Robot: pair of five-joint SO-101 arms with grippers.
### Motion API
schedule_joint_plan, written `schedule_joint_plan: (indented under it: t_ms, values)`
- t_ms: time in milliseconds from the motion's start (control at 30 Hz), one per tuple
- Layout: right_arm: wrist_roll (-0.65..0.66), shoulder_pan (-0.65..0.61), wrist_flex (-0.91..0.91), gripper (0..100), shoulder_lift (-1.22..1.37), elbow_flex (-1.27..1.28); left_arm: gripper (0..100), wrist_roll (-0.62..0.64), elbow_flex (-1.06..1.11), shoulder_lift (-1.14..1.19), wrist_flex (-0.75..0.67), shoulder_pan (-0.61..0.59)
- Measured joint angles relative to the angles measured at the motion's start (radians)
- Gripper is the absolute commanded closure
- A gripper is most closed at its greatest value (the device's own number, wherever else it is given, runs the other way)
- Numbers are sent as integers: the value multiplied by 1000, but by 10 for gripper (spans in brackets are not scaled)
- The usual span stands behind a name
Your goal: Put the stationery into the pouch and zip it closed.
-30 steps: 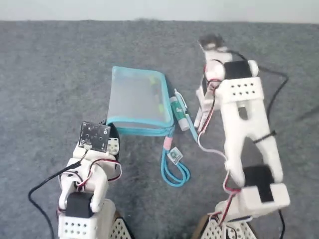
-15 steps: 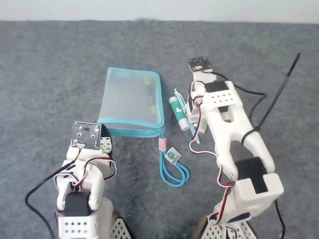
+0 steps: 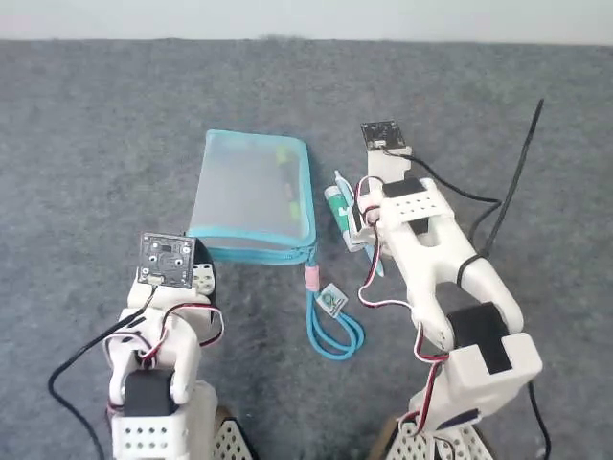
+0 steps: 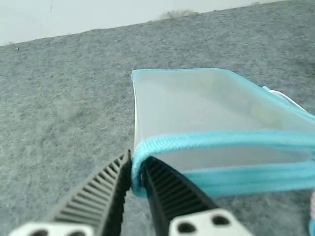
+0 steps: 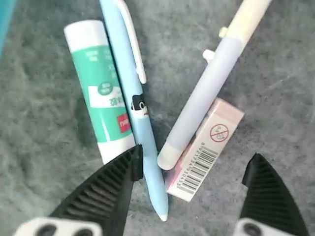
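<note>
Starting at the right gripper (image 5: 197,157): spread wide open, gripping nothing, hanging right over the loose stationery, one finger just beside the tip end of the blue pen (image 5: 134,108), the other out past the eraser (image 5: 204,147). Looking down between the jaws: a green-and-white glue stick (image 5: 101,98) lying alongside that blue pen and touching it, then a pale lilac pen (image 5: 216,73) angled away, its blunt end lying over the pink eraser. Over at the left gripper (image 4: 136,164): pinched shut on the teal-trimmed near corner of the pouch (image 4: 197,108), most likely just anchoring it. Placing the pouch on the grey table (image 3: 96,115): roughly mid-table, a bit toward the far edge, with the stationery bunch just beside its right side. Can make out something yellow-green through the clear wall, so maybe partly loaded already. Also spotting the pink zip tab (image 3: 312,278) and the teal cord loop (image 3: 335,331) trailing toward the near edge. Can't tell open or zipped for the pouch mouth from here. Reckon the step in hand is lining up a pick. Next move calls for dropping lower and closing on one item only, probably the pink eraser, without dragging the glue stick along. Zipping looks a long way off.
</note>
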Motion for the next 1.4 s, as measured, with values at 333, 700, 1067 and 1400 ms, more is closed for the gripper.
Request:
schedule_joint_plan:
  t_ms: [333,700,1067,1400]
  values:
    - [0,0,-81,792,-3,66,988,0,6,-3,0,0]
    - [-46,94,-51,794,-6,75,988,-2,12,-3,0,0]
    - [-3,173,43,790,-5,98,988,-2,12,-3,0,0]
    - [175,204,94,794,-6,98,988,-2,12,-3,0,0]
